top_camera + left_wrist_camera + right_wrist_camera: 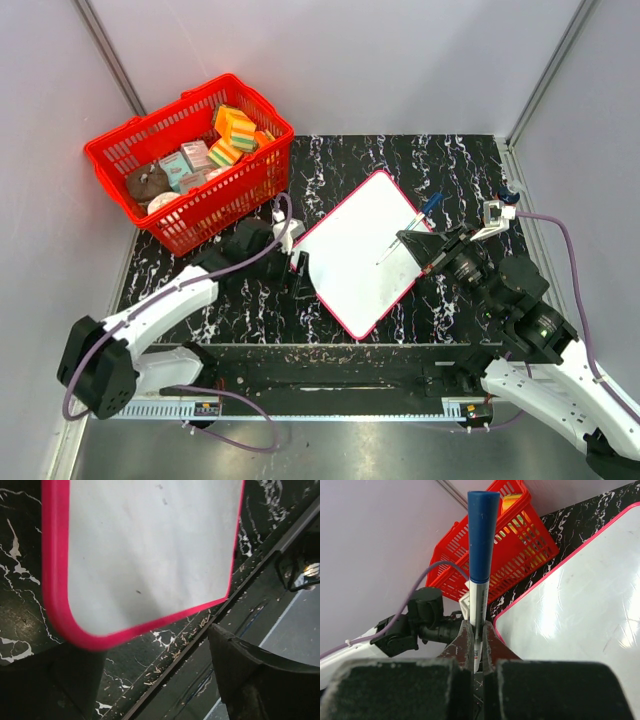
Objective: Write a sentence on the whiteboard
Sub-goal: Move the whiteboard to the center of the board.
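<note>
My right hand (476,630) is clenched on the marker (479,597). Both fingers press against its white barrel, and its blue end stands up above them. Seen from above, the marker slants down over the right part of the whiteboard (345,265), with its thin tip over the white face. I cannot tell whether the tip touches or how high it is.

My left hand (298,265) is released. Its fingers (252,677) stand wide apart, and the whiteboard's rounded pink corner lies just ahead of the gap. I cannot tell whether either finger touches the rim.

The whiteboard lies flat on the black, white-veined table (440,160), turned so its corners point like a diamond, between my two hands. A few small dark specks (138,591) show on its face, too small to read as words.

The red basket (225,200) sits at the table's far left, near the whiteboard's left corner but apart from it. It holds sponges (238,128) and small boxes (195,157).
</note>
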You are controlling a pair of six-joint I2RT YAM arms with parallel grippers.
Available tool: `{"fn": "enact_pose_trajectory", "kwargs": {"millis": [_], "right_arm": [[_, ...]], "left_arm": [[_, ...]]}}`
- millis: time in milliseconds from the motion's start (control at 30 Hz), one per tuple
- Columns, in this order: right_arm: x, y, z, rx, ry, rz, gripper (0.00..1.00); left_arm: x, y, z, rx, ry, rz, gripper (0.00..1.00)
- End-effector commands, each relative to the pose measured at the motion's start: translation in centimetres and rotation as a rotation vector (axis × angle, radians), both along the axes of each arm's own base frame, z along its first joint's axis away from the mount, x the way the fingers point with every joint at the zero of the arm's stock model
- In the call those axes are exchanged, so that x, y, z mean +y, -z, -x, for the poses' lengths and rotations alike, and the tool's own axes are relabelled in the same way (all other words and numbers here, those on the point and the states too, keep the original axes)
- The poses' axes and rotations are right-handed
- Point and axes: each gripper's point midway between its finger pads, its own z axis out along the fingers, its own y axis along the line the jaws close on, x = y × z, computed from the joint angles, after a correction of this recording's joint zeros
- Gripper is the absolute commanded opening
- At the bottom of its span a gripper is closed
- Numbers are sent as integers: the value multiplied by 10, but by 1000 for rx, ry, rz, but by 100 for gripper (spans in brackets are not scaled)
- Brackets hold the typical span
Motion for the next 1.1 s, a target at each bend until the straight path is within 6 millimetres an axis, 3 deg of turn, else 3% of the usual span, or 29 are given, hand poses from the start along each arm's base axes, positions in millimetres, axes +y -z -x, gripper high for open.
{"fn": "enact_pose_trajectory", "kwargs": {"millis": [0, 100, 300, 333, 400, 433, 500, 700, 1067], "right_arm": [[-5, -8, -1, -20, 24, -14, 0], [-6, -11, 0, -25, 27, -16, 0], [-5, -14, 0, -29, 23, -17, 0], [-5, -15, 0, -30, 21, -18, 0], [-5, -16, 1, -34, 18, -17, 0], [-6, -18, 2, -37, 18, -23, 0], [-6, -19, 2, -39, 17, -20, 0], [-9, -18, 1, -31, 29, -18, 0], [-5, -9, -6, 3, 46, -8, 0]], "left_arm": [[0, -42, -7, -98, -91, 113, 84], [8, -54, -5, -97, -205, 207, 93], [25, -65, -1, -68, -420, 404, 96], [29, -52, 2, -45, -449, 408, 96], [33, -63, 1, -68, -499, 495, 98], [35, -49, 4, -45, -516, 501, 99], [33, -61, 4, -58, -518, 601, 99], [31, -60, 3, -65, -487, 736, 99], [23, -56, -3, -82, -439, 772, 99]]}}
